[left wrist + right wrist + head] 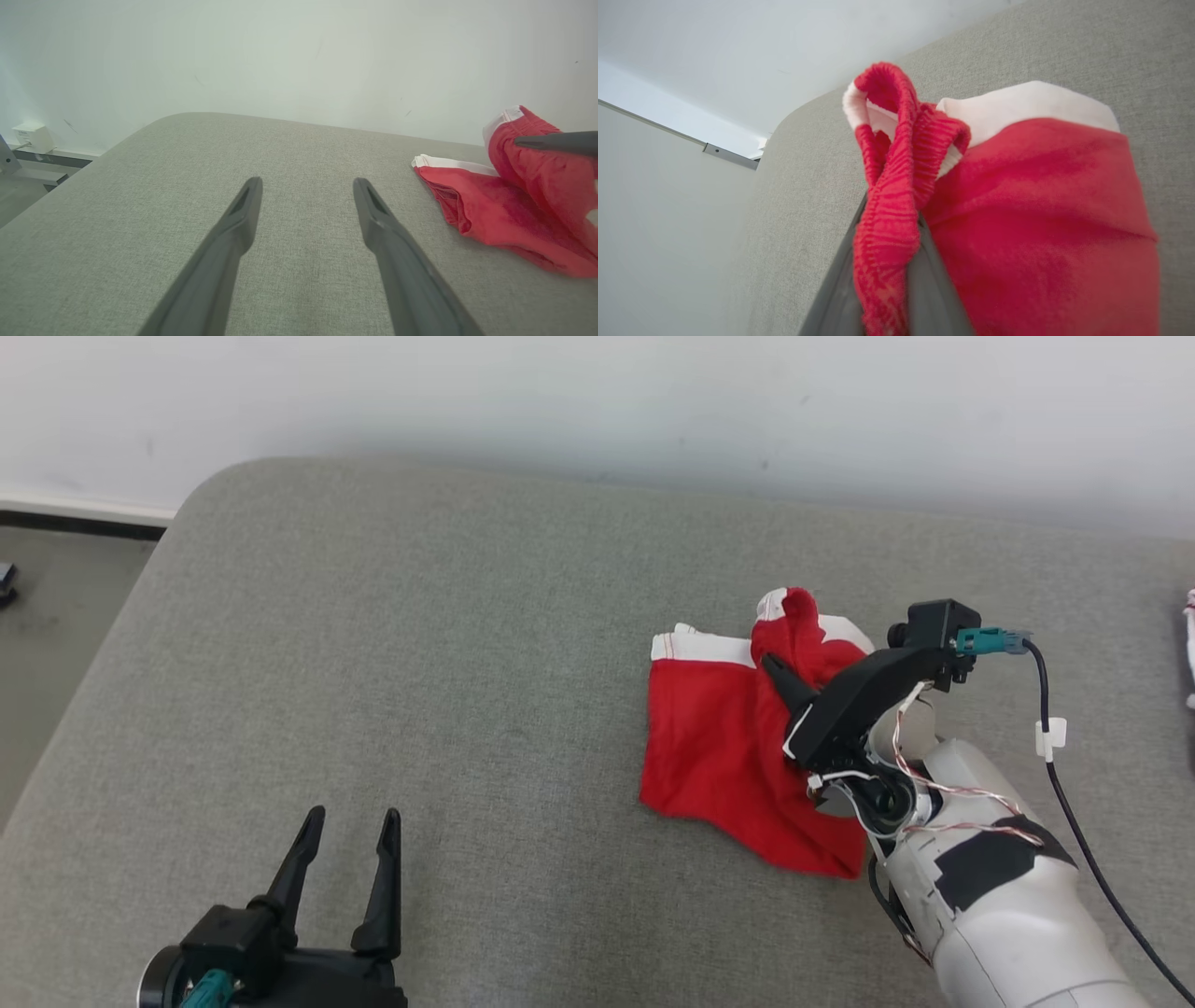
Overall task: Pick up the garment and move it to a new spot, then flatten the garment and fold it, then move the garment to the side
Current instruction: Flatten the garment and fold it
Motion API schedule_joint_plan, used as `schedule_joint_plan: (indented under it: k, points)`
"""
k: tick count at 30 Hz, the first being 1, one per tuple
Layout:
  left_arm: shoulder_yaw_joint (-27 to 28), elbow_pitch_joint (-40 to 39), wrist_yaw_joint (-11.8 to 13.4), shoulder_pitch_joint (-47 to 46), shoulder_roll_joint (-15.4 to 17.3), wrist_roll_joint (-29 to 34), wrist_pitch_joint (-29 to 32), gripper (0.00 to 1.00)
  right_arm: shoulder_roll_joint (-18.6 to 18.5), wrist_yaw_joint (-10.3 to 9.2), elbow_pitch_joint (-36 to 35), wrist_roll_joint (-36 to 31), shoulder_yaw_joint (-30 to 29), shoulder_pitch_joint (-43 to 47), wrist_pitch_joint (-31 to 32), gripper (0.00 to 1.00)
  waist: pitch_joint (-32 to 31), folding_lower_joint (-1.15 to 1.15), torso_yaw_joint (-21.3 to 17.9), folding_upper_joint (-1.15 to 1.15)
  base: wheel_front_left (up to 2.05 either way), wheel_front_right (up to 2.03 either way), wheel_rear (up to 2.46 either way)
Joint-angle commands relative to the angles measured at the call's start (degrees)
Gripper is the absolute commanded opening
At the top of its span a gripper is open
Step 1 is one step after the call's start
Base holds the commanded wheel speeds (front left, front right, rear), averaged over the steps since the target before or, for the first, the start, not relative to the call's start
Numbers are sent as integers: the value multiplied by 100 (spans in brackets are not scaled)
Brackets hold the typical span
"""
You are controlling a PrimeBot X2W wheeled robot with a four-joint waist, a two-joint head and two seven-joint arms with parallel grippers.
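The garment (719, 737) is a pair of red shorts with white trim, lying on the grey cushion (448, 644) right of centre. My right gripper (780, 674) is shut on its ribbed red waistband, which bunches up between the fingers (887, 261). The rest of the cloth (1045, 210) still rests on the cushion. My left gripper (350, 826) hovers open near the front left, well apart from the garment (504, 210). Its fingers (233, 228) have nothing between them.
The cushion's rounded far left corner (224, 485) drops to a dark floor (56, 597). A pale wall (597, 401) runs along the back. A white thing (1189, 644) pokes in at the right edge. A black cable (1074, 803) trails from the right wrist.
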Motion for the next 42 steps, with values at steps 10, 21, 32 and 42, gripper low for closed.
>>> schedule_joint_plan:
  k: [10, 21, 32, 42]
  points:
    - [-105, 144, 2, -261, -23, -72, -10, 100, 43, -15, 481, 548, 680, -335, -391, 4, 253, 0, 88, 0, 0, 0, 0]
    - [29, 160, 10, -120, -24, 42, -11, 100, -148, -15, 104, 95, 1685, -267, -1480, 100, -7, 0, -261, 0, 0, 0, 0]
    - [410, -10, 57, 175, 67, 200, -11, 100, -1092, -15, -951, -537, 1790, 541, -2814, 100, -349, 0, -806, 0, 0, 0, 0]
    - [655, -241, 147, 430, 86, 281, -11, 100, -1364, -15, -2701, -1778, 554, 2079, -2921, 100, -552, 0, -1143, 0, 0, 0, 0]
